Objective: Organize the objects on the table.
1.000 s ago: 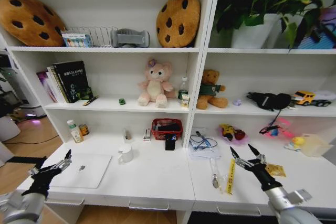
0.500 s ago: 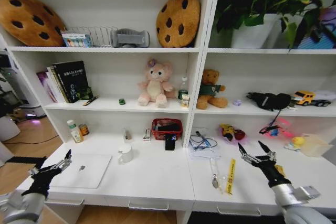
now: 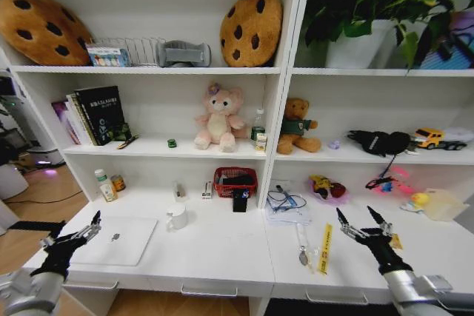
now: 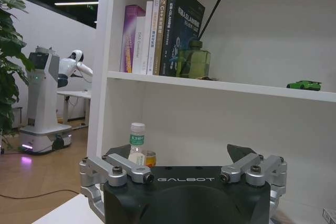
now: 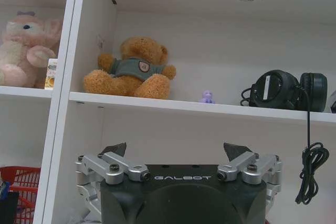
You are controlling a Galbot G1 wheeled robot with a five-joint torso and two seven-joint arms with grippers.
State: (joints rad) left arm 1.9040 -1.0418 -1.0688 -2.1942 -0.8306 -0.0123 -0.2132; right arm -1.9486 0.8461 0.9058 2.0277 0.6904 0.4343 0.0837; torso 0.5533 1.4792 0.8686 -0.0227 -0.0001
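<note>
Claws L (image 3: 74,233) & R (image 3: 363,225) open, above table (image 3: 222,253)

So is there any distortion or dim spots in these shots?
Head view: wide-angle bend, the shelf uprights lean outward, and the lighting is even. Left wrist view: the ceiling above the white robot is dark, while the books are well lit. Right wrist view: soft, even light.

White table (image 3: 222,253), silver laptop (image 3: 118,240), white mug (image 3: 176,217), yellow strip (image 3: 325,248), red basket (image 3: 235,180).
</note>
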